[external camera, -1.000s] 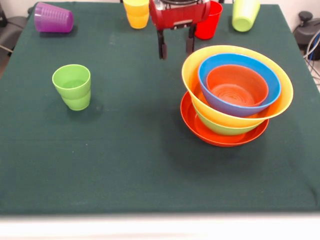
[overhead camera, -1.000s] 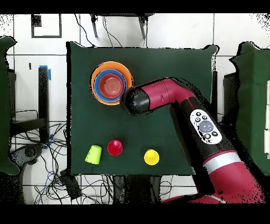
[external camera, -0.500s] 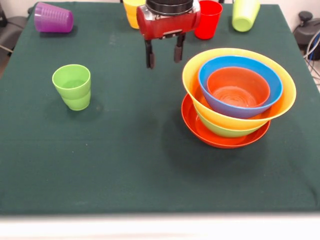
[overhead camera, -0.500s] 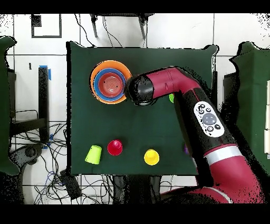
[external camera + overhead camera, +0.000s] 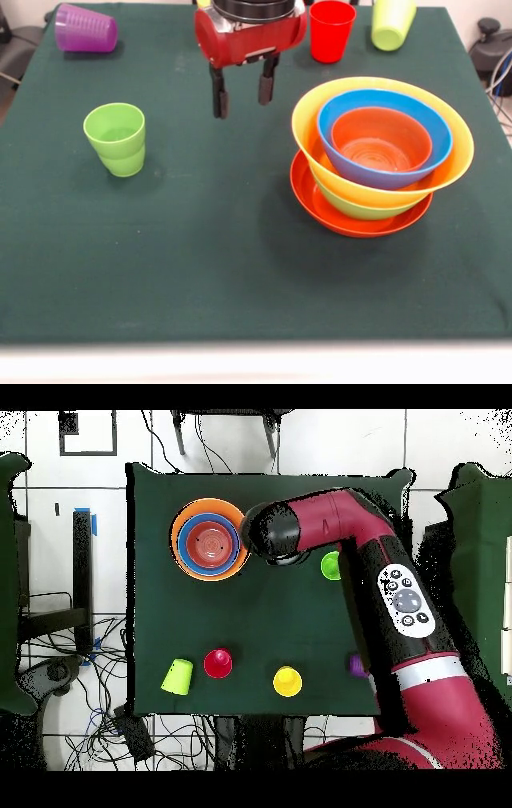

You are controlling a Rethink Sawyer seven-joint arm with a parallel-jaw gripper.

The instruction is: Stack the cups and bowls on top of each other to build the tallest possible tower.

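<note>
Bowls (image 5: 382, 152) are nested toward the table's (image 5: 200, 264) right edge — the empty gripper (image 5: 240, 90), fingers spread, has been carried from them toward the upright green cup (image 5: 116, 138), probably fetched next.

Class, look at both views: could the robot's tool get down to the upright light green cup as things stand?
Probably yes: the tool hangs open and empty, the light green cup stands alone, and only bare cloth lies between them.
</note>
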